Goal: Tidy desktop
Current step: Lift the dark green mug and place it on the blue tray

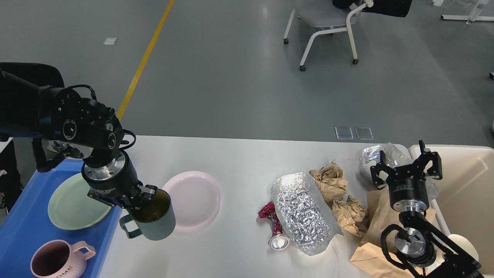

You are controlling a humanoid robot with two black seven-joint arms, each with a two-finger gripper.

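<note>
The white desktop point(239, 162) spans the view. My left gripper point(148, 195) is shut on the rim of a dark green mug point(154, 222) and holds it lifted above the desktop's left part, beside a pink plate point(193, 199). My right gripper point(406, 164) is open and empty, raised over crumpled foil point(380, 154) and brown paper point(339, 193) at the right. A large foil bag point(303, 212) and a crushed red can point(274, 226) lie in the middle.
A blue tray point(23, 227) at the left holds a green plate point(73, 206) and a pink mug point(58, 258). A beige bin point(471, 185) stands at the right edge. A flat brown paper bag point(378, 231) lies under my right arm. A chair point(328, 23) stands on the floor beyond.
</note>
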